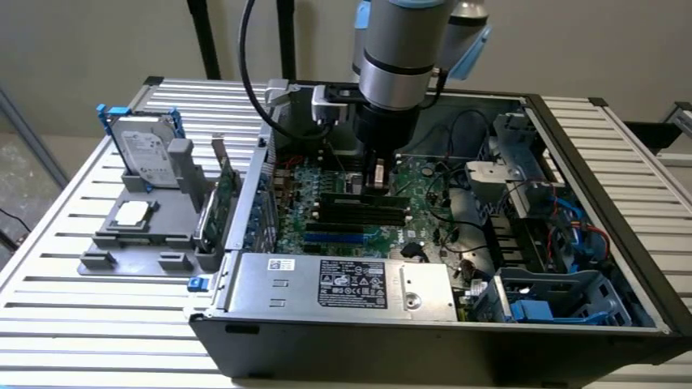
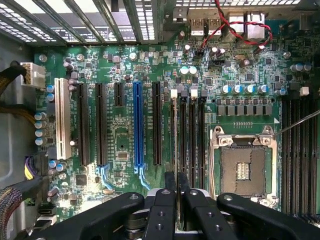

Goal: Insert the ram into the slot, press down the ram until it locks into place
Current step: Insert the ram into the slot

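The ram [image 2: 174,135] shows edge-on as a thin strip running along the memory slot [image 2: 174,107] closest to the expansion slots, in line with it. My gripper [image 2: 175,192] is shut on the ram, its black fingers [image 2: 165,200] pinching the stick at one end. How deep the stick sits in the slot I cannot tell. In the exterior view the gripper [image 1: 378,180] reaches straight down into the open computer case, its tip just above the row of black memory slots [image 1: 362,212] on the green motherboard [image 1: 324,182].
Three more black memory slots [image 2: 192,135] lie beside the ram, then the bare CPU socket [image 2: 243,167]. The power supply [image 1: 335,284], drive cage [image 1: 552,300] and cables [image 1: 459,146] crowd the case. Outside it, a grey fixture [image 1: 141,231] holds a hard drive [image 1: 151,150] and a green expansion card [image 1: 225,207].
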`<state>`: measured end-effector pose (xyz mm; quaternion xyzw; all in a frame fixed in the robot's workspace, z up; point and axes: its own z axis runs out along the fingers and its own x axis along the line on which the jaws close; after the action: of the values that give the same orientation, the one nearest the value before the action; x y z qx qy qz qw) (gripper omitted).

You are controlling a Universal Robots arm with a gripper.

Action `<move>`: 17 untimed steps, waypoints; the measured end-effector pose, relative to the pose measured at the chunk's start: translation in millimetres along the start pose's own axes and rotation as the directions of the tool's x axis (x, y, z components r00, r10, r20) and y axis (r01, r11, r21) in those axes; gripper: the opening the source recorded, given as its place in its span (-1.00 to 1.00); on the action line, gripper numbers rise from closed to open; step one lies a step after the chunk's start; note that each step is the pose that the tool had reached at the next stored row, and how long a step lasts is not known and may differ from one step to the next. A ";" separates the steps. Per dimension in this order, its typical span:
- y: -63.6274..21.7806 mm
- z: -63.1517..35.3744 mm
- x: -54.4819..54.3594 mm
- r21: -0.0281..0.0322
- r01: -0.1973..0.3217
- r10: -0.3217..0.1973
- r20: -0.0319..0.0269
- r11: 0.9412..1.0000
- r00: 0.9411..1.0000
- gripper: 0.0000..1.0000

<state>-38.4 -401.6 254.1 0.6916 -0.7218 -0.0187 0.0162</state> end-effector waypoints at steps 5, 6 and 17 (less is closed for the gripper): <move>-0.3 7.9 -0.1 0.000 0.000 0.000 0.000 1.000 1.000 -0.73; -0.4 8.8 0.0 0.000 0.000 0.000 0.000 1.000 1.000 -0.73; -0.8 17.5 0.0 0.000 0.005 -0.005 0.000 1.000 1.000 -0.73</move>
<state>-38.5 -401.5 236.6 0.6935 -0.7200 -0.0188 0.0164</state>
